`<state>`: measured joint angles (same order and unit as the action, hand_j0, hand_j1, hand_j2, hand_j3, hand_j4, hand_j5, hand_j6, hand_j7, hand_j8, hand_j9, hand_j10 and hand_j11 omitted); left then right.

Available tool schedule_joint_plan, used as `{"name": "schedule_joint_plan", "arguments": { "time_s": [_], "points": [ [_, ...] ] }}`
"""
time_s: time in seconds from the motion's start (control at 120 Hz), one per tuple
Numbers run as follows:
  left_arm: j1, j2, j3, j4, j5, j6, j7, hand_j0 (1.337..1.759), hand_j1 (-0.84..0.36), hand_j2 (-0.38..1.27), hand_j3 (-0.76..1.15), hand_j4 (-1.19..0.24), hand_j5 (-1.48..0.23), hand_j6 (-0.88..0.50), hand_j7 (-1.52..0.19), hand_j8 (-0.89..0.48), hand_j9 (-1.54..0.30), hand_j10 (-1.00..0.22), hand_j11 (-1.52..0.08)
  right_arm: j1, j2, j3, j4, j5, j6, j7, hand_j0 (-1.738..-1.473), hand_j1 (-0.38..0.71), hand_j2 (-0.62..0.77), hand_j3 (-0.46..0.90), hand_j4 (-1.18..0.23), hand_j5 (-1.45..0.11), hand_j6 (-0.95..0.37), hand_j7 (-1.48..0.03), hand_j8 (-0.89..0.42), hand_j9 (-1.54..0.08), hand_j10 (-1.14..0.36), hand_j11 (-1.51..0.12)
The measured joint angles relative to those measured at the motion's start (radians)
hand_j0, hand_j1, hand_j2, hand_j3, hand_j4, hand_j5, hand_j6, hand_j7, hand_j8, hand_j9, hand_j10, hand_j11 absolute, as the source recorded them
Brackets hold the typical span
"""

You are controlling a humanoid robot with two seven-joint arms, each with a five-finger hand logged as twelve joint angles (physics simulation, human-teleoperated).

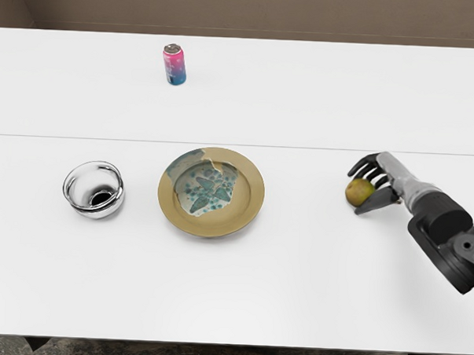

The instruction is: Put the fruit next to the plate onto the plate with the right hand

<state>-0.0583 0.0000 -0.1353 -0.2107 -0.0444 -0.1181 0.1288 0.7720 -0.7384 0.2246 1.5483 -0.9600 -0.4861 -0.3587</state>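
Note:
A small yellow-green fruit (357, 191) lies on the white table, well to the right of the plate. The plate (251, 195) is tan-rimmed with a blue-green glazed middle and sits near the table's centre with nothing on it. My right hand (372, 185) reaches in from the right edge, its dark fingers curled around the fruit from the right side, thumb below and fingers above. The fruit still seems to rest on the table. The left arm does not show.
A shiny metal bowl (93, 188) stands left of the plate. A pink and blue can (174, 64) stands upright at the back left. The table's front edge runs along the bottom of the view.

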Motion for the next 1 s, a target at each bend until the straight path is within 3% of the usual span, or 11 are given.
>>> {"name": "schedule_joint_plan", "arguments": {
  "time_s": [0.367,0.725,1.0],
  "points": [
    [0.0,0.0,0.0,0.0,0.0,0.0,0.0,1.658,0.35,0.0,0.0,0.0,0.0,0.0,0.0,0.0,0.0,0.0,0.0,0.008,0.011,0.163,0.009,0.07,0.251,0.0,-1.655,0.17,0.25,0.0,-0.66,-0.88,-0.55,-0.87,-0.5,-0.89,-0.58,-0.89],
    [0.0,0.0,0.0,0.0,0.0,0.0,0.0,1.658,0.35,0.0,0.0,0.0,0.0,0.0,0.0,0.0,0.0,0.0,0.0,0.011,0.131,0.295,0.013,0.094,0.41,-0.001,-1.656,0.2,0.29,0.0,-0.66,-0.89,-0.53,-0.87,-0.48,-0.88,-0.58,-0.87],
    [0.0,0.0,0.0,0.0,0.0,0.0,0.0,1.658,0.35,0.0,0.0,0.0,0.0,0.0,0.0,0.0,0.0,0.0,0.0,0.03,0.215,0.318,0.011,0.1,0.444,-0.002,-1.657,0.23,0.33,0.0,-0.66,-0.89,-0.51,-0.87,-0.46,-0.88,-0.56,-0.87]
  ]
}}
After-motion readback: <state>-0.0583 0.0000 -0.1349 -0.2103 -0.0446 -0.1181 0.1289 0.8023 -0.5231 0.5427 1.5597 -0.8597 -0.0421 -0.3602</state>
